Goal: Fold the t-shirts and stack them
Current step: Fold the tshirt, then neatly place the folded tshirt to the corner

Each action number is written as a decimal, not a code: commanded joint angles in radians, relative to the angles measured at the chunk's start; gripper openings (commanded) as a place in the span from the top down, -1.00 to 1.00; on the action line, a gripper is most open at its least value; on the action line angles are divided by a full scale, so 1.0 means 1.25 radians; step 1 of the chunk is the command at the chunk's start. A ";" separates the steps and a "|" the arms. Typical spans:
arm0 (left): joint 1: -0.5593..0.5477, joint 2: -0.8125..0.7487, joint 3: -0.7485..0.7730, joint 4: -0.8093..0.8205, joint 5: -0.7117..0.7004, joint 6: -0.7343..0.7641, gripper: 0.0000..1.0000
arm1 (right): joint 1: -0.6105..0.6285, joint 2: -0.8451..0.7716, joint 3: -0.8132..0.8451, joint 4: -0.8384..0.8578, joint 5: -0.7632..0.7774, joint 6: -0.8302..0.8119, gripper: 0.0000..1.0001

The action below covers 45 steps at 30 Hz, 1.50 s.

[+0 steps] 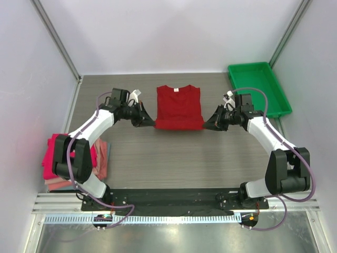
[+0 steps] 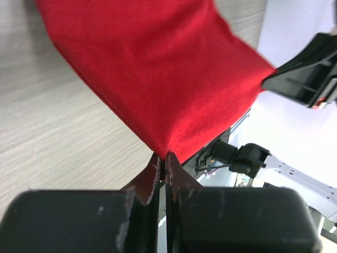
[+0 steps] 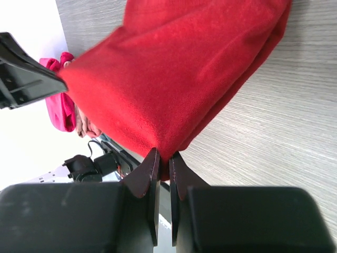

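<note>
Crimson t-shirt point(image 1: 179, 105), near corners clamped in left tool point(image 1: 149, 122) and right tool point(image 1: 207, 125) (green tray point(image 1: 260, 89) right, pink stack point(image 1: 47, 158) left)

You've got bright, even light from above; shadows soft & faint. Top view's sharp. Wrist cams: near fingers point(image 2: 150, 182) blurry, white wall point(image 2: 295, 132) blown out, slight edge stretch.

Shirt point(image 1: 179, 107) centre of table point(image 1: 174, 158), pile point(image 1: 52, 161) near left, tray point(image 1: 258, 87) far right.
Left gripper point(image 1: 150, 122) at its near-left corner, right gripper point(image 1: 207, 125) near-right.
</note>
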 commanded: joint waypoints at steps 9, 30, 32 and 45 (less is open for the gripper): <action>0.044 0.182 0.254 0.007 -0.052 0.083 1.00 | -0.005 0.246 0.292 0.135 0.031 -0.050 0.97; 0.094 0.577 0.775 0.027 -0.179 0.222 -0.22 | 0.019 0.710 0.825 0.288 0.019 -0.049 -0.04; 0.101 0.577 0.747 0.011 -0.128 0.204 -0.25 | 0.034 0.699 0.794 0.286 0.007 -0.050 -0.03; 0.095 0.727 0.669 0.177 0.072 -0.002 -0.41 | 0.052 0.748 0.712 0.250 0.015 -0.061 -0.01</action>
